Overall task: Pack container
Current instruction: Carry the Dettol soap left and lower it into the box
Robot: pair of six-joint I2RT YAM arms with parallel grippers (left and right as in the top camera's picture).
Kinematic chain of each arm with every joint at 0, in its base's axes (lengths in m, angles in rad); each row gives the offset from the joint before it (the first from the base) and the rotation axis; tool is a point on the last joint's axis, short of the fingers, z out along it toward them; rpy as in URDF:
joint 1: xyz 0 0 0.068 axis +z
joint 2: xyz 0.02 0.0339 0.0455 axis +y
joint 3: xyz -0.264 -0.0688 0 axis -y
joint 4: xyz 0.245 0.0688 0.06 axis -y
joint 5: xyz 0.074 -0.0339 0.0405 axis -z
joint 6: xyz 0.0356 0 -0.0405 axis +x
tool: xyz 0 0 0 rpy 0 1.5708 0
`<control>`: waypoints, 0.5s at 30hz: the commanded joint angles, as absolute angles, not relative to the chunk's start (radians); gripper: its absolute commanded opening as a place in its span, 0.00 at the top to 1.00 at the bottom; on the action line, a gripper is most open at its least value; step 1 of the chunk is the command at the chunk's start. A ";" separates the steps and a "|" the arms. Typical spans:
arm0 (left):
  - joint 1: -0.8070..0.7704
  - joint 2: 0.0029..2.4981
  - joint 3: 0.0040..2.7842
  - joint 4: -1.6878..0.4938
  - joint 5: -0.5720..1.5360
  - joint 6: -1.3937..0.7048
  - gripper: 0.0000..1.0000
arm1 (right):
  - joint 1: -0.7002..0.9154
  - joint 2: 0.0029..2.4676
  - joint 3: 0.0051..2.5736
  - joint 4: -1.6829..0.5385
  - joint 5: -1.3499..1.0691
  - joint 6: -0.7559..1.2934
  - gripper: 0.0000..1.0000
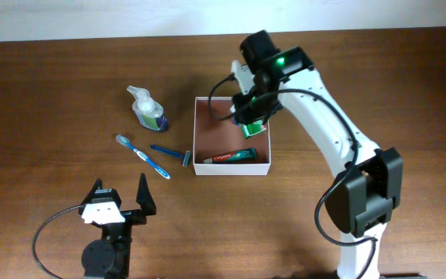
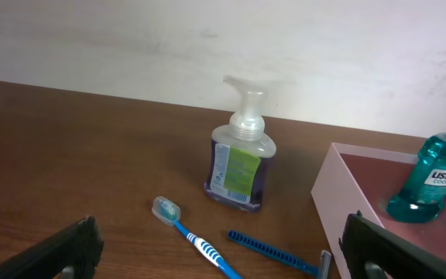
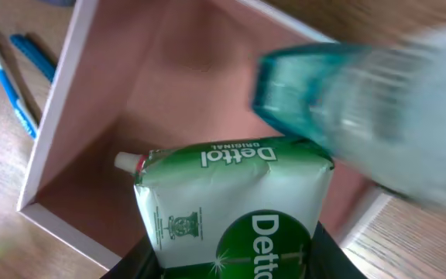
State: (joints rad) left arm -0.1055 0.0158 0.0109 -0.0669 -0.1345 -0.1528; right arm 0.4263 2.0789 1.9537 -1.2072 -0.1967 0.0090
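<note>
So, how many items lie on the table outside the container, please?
3: soap bottle left of the container, toothbrush nearer the left gripper, razor between toothbrush and container. None seems hidden.

lab-like robot setup: wooden table [image 1: 53,85] against a plain white wall [image 2: 130,39].
</note>
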 commanded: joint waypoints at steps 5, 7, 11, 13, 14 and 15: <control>-0.109 0.013 0.009 -0.069 -0.127 -0.137 0.01 | 0.458 2.071 1.935 -1.199 -0.180 0.017 0.79; -0.109 0.013 0.009 -0.069 -0.127 -0.137 0.01 | 0.458 2.071 1.935 -1.208 -0.180 0.017 0.74; -0.109 0.013 0.009 -0.069 -0.127 -0.137 0.01 | 0.458 2.071 1.935 -1.239 -0.179 0.017 0.72; -0.109 0.013 0.009 -0.069 -0.127 -0.137 0.01 | 0.458 2.071 1.935 -1.246 -0.179 0.017 0.75; -0.109 0.013 0.009 -0.069 -0.127 -0.137 0.01 | 0.458 2.071 1.935 -1.250 -0.179 0.017 0.75; -0.109 0.013 0.009 -0.069 -0.127 -0.137 0.01 | 0.458 2.071 1.935 -1.253 -0.179 0.017 0.75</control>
